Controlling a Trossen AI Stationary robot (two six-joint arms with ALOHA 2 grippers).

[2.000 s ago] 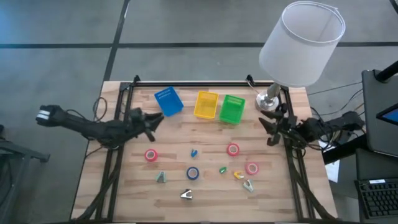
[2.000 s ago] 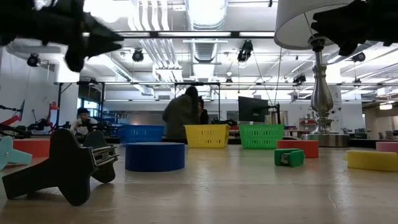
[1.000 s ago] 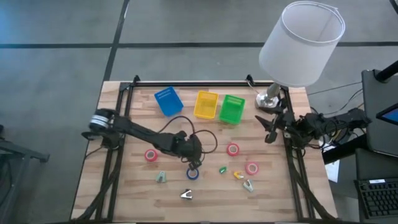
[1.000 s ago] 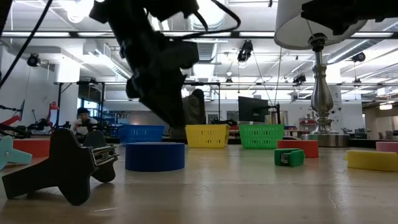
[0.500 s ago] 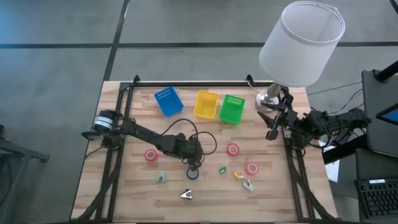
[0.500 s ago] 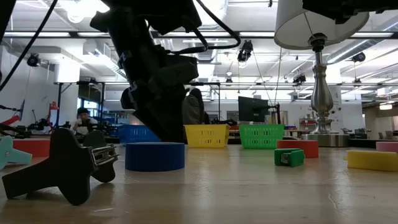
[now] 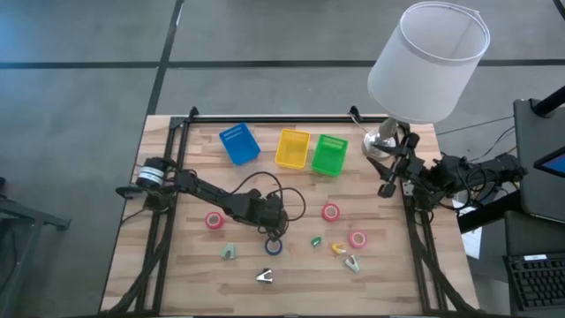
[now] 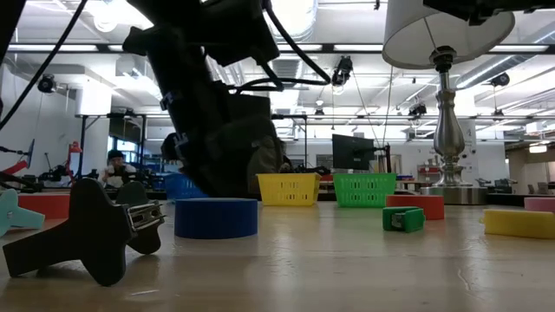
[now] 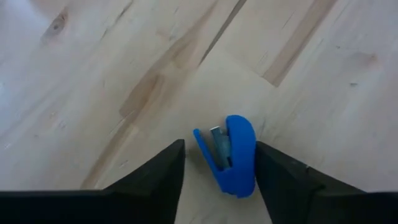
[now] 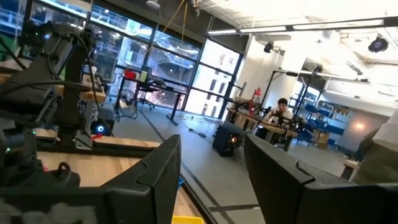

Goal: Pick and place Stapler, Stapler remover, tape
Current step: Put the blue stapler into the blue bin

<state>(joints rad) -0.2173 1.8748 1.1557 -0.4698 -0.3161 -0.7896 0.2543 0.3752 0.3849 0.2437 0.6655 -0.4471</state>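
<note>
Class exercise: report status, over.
Left gripper open, straddling small blue stapler mid-table. Right gripper open, parked at table's right edge. Blue tape roll close beside.

Three small round pink-red tape rolls lie flat on the wooden surface (image 7: 177,265), pale centre holes facing up: left tape roll (image 7: 214,220), middle tape roll (image 7: 330,211), right tape roll (image 7: 357,238). All three are well apart. A small blue stapler (image 9: 231,154) lies on the wood between the left claw's (image 9: 217,163) spread fingers, untouched by either, its hinged jaw partly agape with metal showing inside. It is the same item under that claw at mid-surface.
</note>
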